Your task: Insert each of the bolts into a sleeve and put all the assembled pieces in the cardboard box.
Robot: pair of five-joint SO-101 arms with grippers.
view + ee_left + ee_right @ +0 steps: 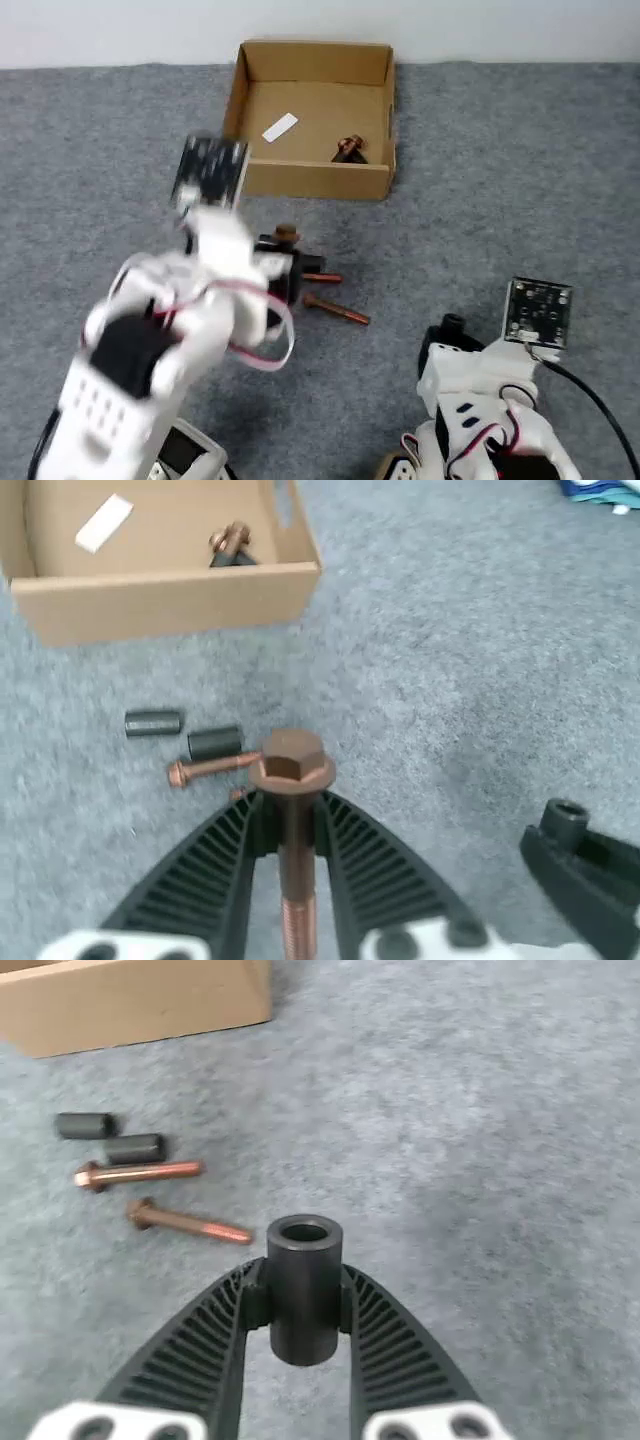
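On grey carpet (500, 180), cardboard box (315, 180) sits with back edge at pale wall (480, 30). Inside box: two assembled pieces (349, 150) and white slip (280, 127). Left gripper (290, 803) on arm side of box, clamped on copper bolt (292, 768). Right gripper (302, 1275) farther from box, pinching black sleeve (303, 1300), bore visible. Loose on carpet between box and grippers: first sleeve (84, 1125), second sleeve (135, 1147), first loose bolt (140, 1172), second loose bolt (190, 1223).

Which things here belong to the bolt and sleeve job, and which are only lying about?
Job: held bolt, held sleeve, loose bolts, loose sleeves, cardboard box, assembled pieces inside it.
Lying about: white slip in the box, blue thing farther off.
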